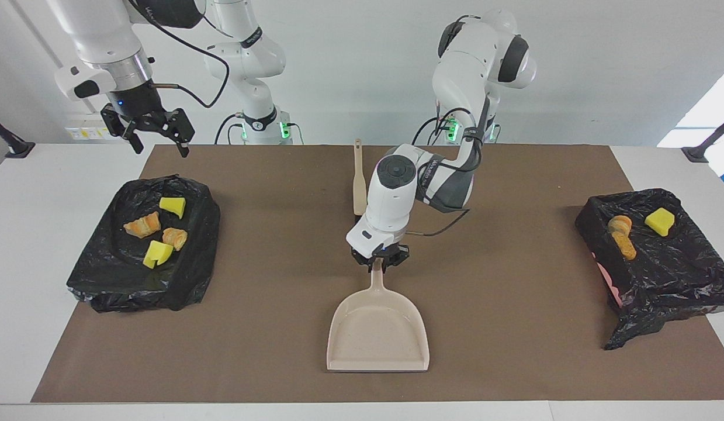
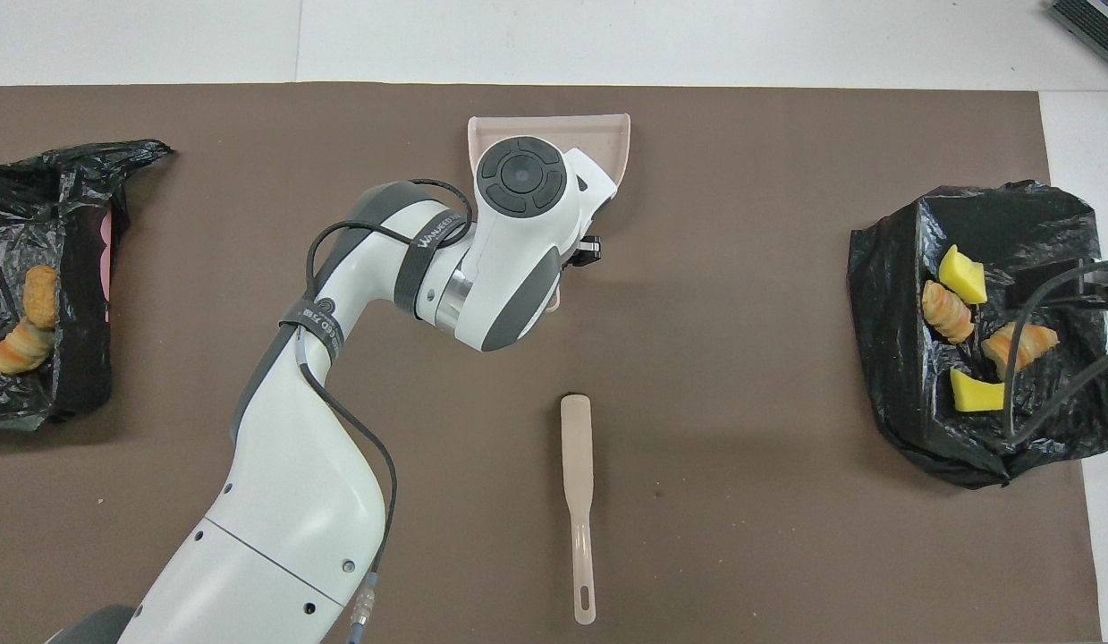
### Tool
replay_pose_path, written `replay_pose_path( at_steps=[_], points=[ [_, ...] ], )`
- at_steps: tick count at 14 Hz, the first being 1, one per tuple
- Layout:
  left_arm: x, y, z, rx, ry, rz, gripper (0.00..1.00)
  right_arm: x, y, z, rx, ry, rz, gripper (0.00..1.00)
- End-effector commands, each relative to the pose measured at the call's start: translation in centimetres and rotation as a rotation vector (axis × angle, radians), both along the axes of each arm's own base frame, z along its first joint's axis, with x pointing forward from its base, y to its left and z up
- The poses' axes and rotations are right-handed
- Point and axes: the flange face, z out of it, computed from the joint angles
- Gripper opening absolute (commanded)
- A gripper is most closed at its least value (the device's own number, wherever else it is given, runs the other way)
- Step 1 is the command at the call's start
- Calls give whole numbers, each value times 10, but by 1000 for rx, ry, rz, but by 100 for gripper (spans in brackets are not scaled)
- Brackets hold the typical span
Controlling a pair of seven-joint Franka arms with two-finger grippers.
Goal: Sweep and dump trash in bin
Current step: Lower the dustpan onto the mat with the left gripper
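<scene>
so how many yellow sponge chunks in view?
3. Two in the black-bagged bin at the right arm's end, one in the bin at the left arm's end. Others may be hidden.

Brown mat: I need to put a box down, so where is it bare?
Bare brown mat lies between the black-bagged bin holding four scraps and the beige plastic dustpan, and between the dustpan and the black-bagged bin holding three scraps. The middle is crowded: the left tool grips the dustpan, beige brush nearby.
</scene>
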Motion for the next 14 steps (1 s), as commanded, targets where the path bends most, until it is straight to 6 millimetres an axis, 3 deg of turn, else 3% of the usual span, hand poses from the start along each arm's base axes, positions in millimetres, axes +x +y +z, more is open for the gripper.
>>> replay_pose_path(
  at_steps=[1,4,6,9,11,12,13,14],
  points=[
    [-3,-6,1,-11,-4,11,0,-3,1,0,7,12,9,100],
    [-11,-15,2,-15,-7,1,1,-3,1,0,7,12,9,100],
    [-16,-20,-2,-15,-10,-8,12,-3,1,0,7,12,9,100],
    [-13,-16,-2,-8,-17,-2,48,-3,1,0,7,14,9,100],
    [-8,-7,1,7,-17,8,56,-3,1,0,7,14,9,100],
    [-7,-1,14,3,-26,13,67,-3,1,0,7,12,9,100],
    [-9,8,27,4,-30,19,88,-3,1,0,7,12,9,100],
    [-12,22,42,4,-32,32,100,-3,1,0,7,12,9,100]
  ],
)
